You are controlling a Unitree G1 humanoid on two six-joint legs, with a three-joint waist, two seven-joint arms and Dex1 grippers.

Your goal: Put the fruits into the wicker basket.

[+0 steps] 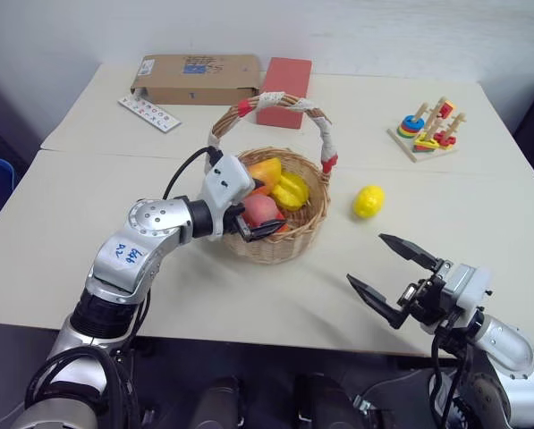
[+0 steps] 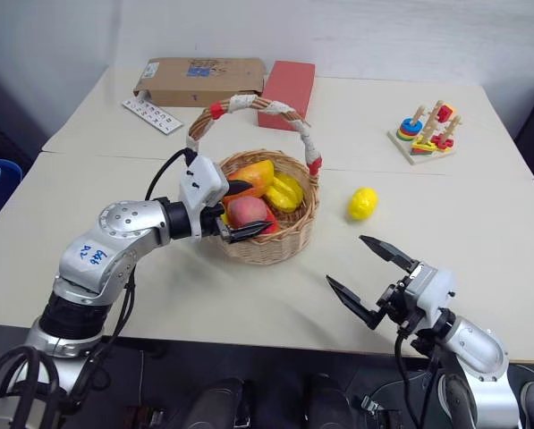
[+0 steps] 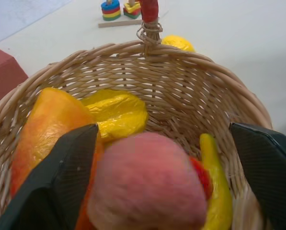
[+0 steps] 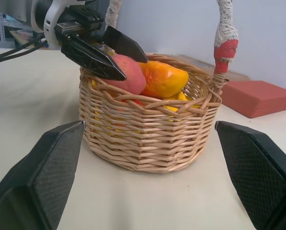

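Nearest to us, at the right front edge of the pale bench point(image 1: 481, 206), our right pincer point(image 1: 394, 274) hangs with its 2 black fingers spread wide and nothing between them, pointing left toward the basket.

A little farther in, at the middle of the bench, stands the round light-tan woven wicker basket point(image 1: 280, 239) with its tall arched handle wrapped in white cloth and tied in red. Our left pincer point(image 1: 258, 210) reaches over the basket's left rim; its 2 fingers stand apart on either side of the round pink-red toy peach point(image 1: 261, 211), which lies inside the basket among orange and yellow toy fruits. We cannot tell whether the fingers touch the peach.

The small bright yellow toy lemon point(image 1: 368, 201) lies on the bench just right of the basket, outside it.

Farther back we see a colourful ring-stacking toy point(image 1: 428, 130) at the right, a red rectangular block point(image 1: 284, 89) behind the basket, and a flat brown cardboard box point(image 1: 198, 78) at the far left.
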